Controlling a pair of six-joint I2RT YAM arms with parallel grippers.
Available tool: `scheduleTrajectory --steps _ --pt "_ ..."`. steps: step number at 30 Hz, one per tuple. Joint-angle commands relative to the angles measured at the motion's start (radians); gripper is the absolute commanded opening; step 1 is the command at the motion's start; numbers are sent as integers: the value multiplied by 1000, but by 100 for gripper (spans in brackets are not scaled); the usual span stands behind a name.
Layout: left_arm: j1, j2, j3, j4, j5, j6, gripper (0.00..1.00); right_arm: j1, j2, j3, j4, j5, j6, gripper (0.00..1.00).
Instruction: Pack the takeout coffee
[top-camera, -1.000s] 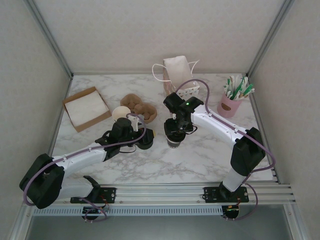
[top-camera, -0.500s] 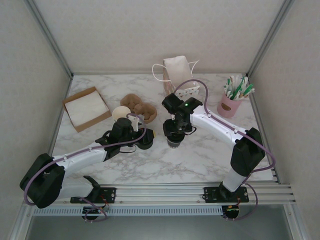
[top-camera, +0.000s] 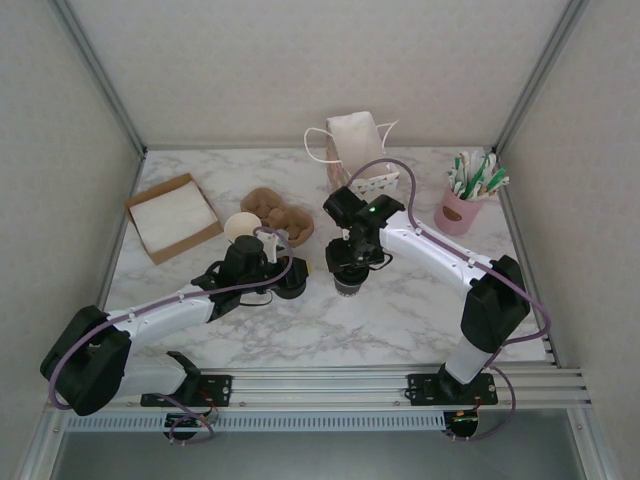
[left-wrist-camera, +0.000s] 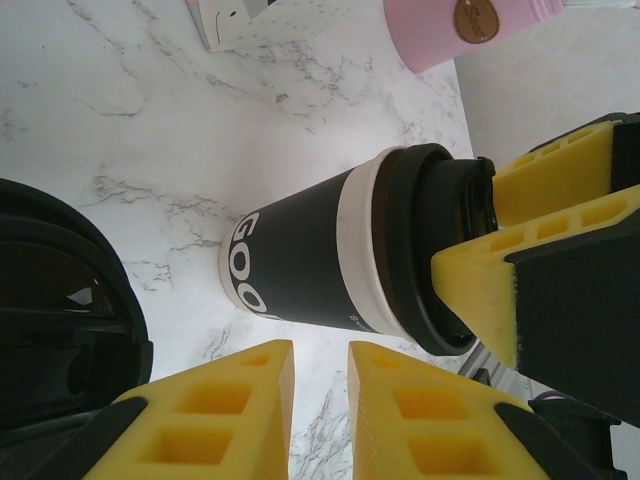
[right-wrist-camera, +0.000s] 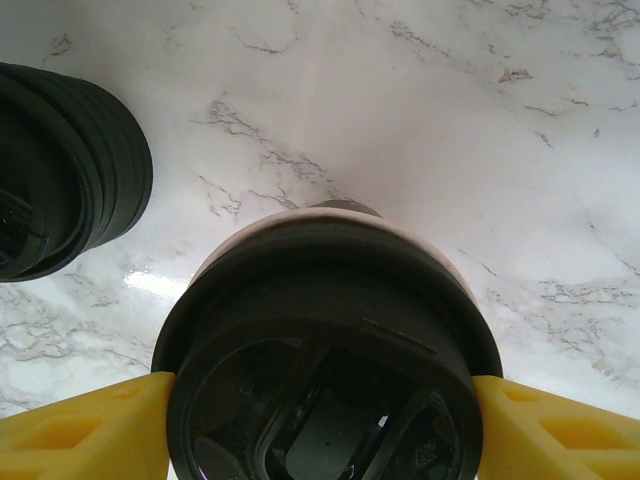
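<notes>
1. Left gripper (left-wrist-camera: 320, 362): jaws slightly ajar with a narrow gap and nothing between them. It's idle, parked low over the table (top-camera: 400, 312), just beside the pile of spare black lids (left-wrist-camera: 60, 300).
2. Right gripper (right-wrist-camera: 320, 392): clamped from above on the takeout coffee (left-wrist-camera: 300, 265), one yellow pad on each side of the lid (left-wrist-camera: 425, 250).
3. The cup sits mid-table, upright, under the right gripper and near the lid pile but clear of it. Can't tell if its base is on the marble or just off it.
4. Done, as I read it: the cup is separated out, but the lid looks crooked on the rim.
5. Not done: the cup isn't in anything yet.
6. The brown pulp carrier (top-camera: 280, 212) lies just beyond the left gripper. No cup is in it.
7. The white paper bag (top-camera: 352, 140) stands at the far edge, well apart from the cup. Can't see whether anything is inside.
8. Remaining, my guess: lift, carry the cup away from the bases, and seat it in the carrier or the bag. Which one isn't clear.
9. Risk: the grip is on the lid only, so the lid could pop off during the lift.
10. The napkin box (top-camera: 172, 216) far left and the pink cup of stirrers (top-camera: 462, 212) far right are both out of the path.
</notes>
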Motion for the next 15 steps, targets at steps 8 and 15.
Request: scheduleTrajectory --steps 8,15 --pt "-6 10 17 17 8 4 21 8 37 6 2 0 -15 71" --pt "-6 20 23 20 11 7 21 7 38 14 -2 -5 -18 71"
